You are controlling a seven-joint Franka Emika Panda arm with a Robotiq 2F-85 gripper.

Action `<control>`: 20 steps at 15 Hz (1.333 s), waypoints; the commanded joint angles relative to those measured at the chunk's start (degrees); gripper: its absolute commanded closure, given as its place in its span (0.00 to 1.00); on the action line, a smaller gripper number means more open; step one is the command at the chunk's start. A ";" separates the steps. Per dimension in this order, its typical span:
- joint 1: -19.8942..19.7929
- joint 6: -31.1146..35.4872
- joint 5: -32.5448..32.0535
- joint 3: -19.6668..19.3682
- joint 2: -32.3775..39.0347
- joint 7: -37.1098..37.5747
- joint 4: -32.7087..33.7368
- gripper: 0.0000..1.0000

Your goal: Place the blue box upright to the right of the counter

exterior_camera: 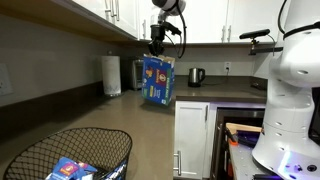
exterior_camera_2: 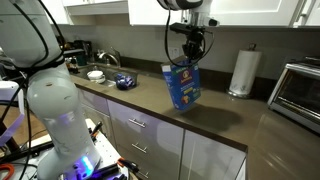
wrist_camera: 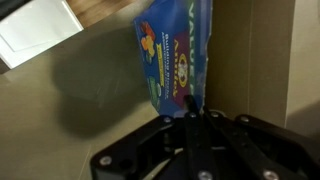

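Note:
The blue box (exterior_camera: 157, 82) hangs upright from my gripper (exterior_camera: 158, 52), its blue printed front with colourful pictures showing in both exterior views (exterior_camera_2: 183, 86). It is lifted just above the dark counter (exterior_camera_2: 215, 125), near the counter's edge. My gripper (exterior_camera_2: 188, 55) is shut on the box's top edge. In the wrist view the box (wrist_camera: 175, 55) hangs below my fingers (wrist_camera: 190, 100), which pinch its upper edge. The counter also shows in an exterior view (exterior_camera: 150, 112).
A paper towel roll (exterior_camera: 111, 74) and a toaster oven (exterior_camera_2: 298, 92) stand by the wall. A wire basket (exterior_camera: 75, 155) with small blue packets sits on the near counter. A kettle (exterior_camera: 196, 76) and a sink (exterior_camera_2: 98, 72) are further along. White cabinets (exterior_camera_2: 150, 145) are below.

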 commanded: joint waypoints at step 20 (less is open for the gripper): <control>-11.83 -13.89 12.89 0.69 26.47 -4.42 29.34 0.94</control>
